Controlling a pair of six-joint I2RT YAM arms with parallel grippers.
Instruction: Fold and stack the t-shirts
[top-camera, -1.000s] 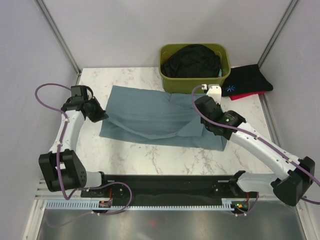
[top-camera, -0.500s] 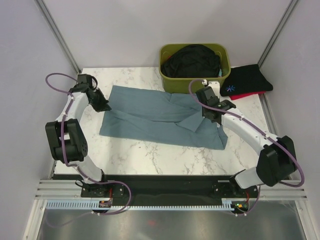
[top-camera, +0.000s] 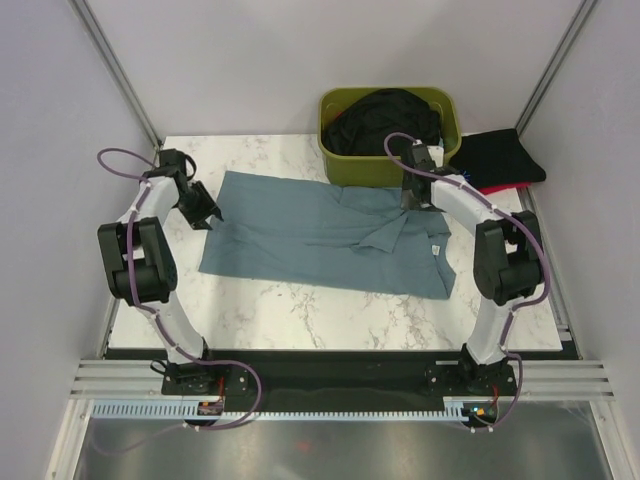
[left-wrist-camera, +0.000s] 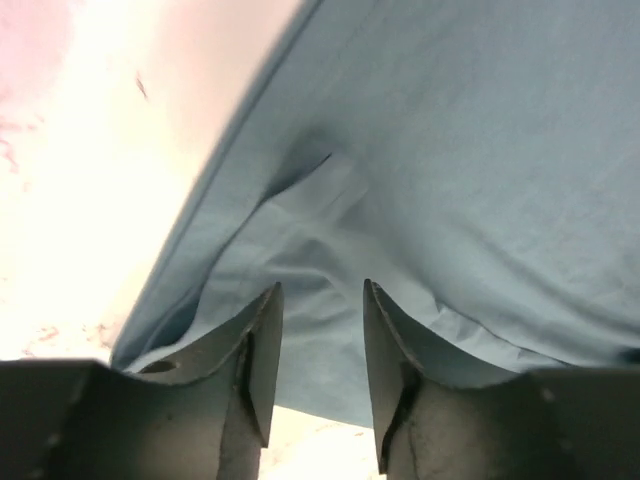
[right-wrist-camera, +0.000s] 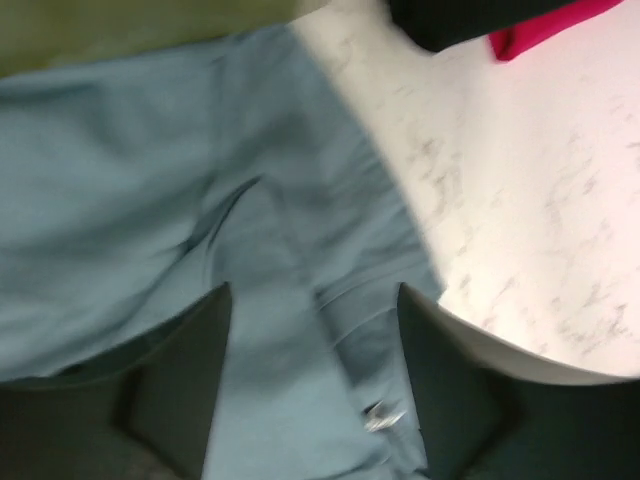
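White marble table (top-camera: 300, 310) stands between plain grey walls (top-camera: 250, 60) in the view from above. On its middle lies the teal-blue t-shirt (top-camera: 300, 235), spread flat with some wrinkles and one flap turned over at its right part. At the far edge stands the olive-green bin (top-camera: 340, 165), and black t-shirts (top-camera: 385, 120) are heaped inside it. Just right of it lies a folded black t-shirt (top-camera: 505, 155) on top of a red t-shirt (top-camera: 508, 187), of which only a thin edge shows. The left gripper (top-camera: 205, 213) is at the left edge of the teal-blue t-shirt, and the right gripper (top-camera: 415, 195) is over its far right part, close before the bin. From the left wrist, the left gripper (left-wrist-camera: 322, 290) has its fingers (left-wrist-camera: 260, 350) parted with a clear gap and nothing between them; the teal-blue t-shirt (left-wrist-camera: 480, 150), with a small crease, lies under them, and the bright table (left-wrist-camera: 80, 200) shows on the left. From the right wrist the picture is blurred, but the right gripper (right-wrist-camera: 312, 292) has its fingers (right-wrist-camera: 185, 370) spread wide and holds nothing. Below them lies the teal-blue t-shirt (right-wrist-camera: 130, 200); the olive-green bin (right-wrist-camera: 100, 30) is at the top left, the folded black t-shirt (right-wrist-camera: 470, 20) and the red t-shirt (right-wrist-camera: 545, 30) at the top right, beside the bare table (right-wrist-camera: 540, 230).
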